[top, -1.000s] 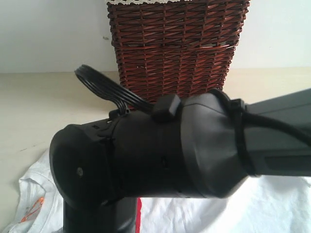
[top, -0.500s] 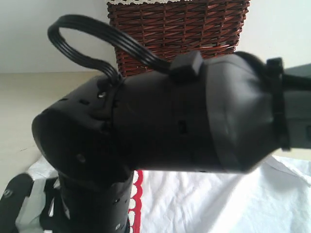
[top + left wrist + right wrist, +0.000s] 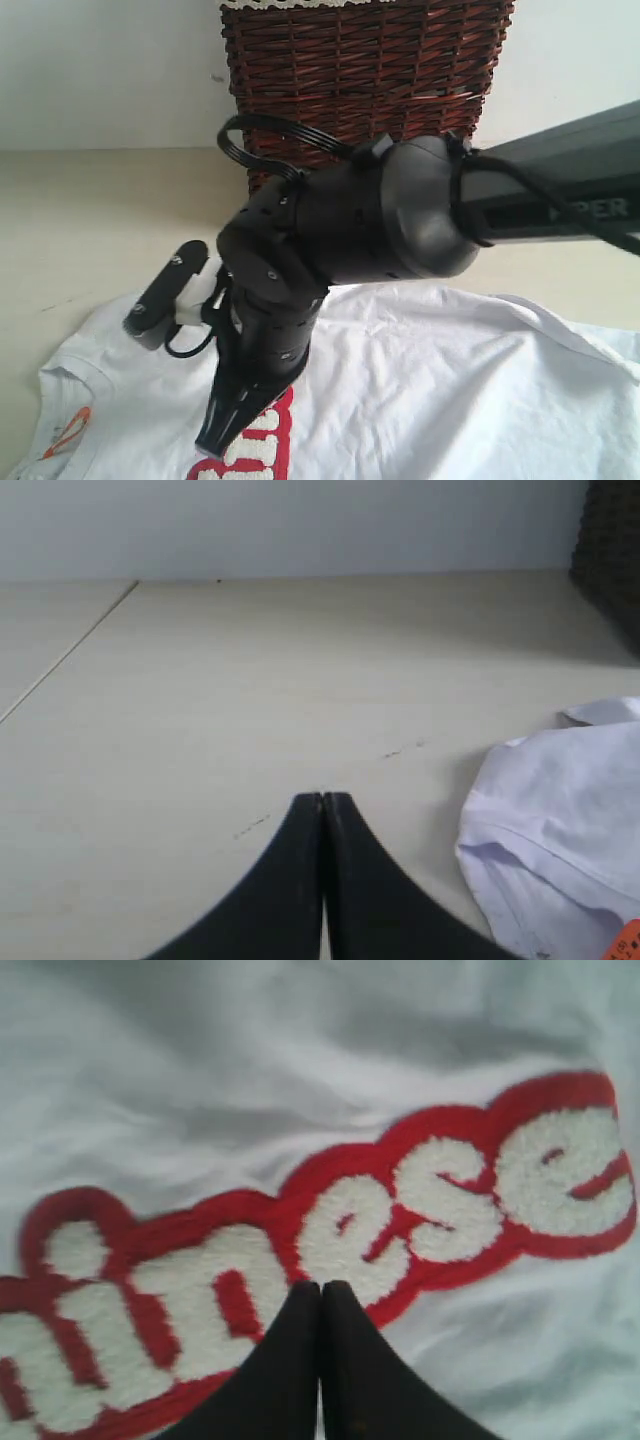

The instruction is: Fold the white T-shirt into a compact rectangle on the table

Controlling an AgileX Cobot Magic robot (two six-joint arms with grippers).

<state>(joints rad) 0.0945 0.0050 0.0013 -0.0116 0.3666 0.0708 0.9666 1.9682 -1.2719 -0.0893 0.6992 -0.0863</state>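
The white T-shirt (image 3: pixel 450 380) lies spread print-up across the near part of the table (image 3: pixel 90 220), wrinkled, with no fold showing anywhere in view (its near edge runs out of frame), so by my reading the whole folding is yet to do. The right gripper (image 3: pixel 320 1287) points down at the red-outlined lettering (image 3: pixel 440 1200), fingers pressed together with no cloth between them. The left gripper (image 3: pixel 323 802), likewise closed and empty, hangs over bare table beside the shirt's left edge. A wicker basket (image 3: pixel 365 90) stands at the far side.
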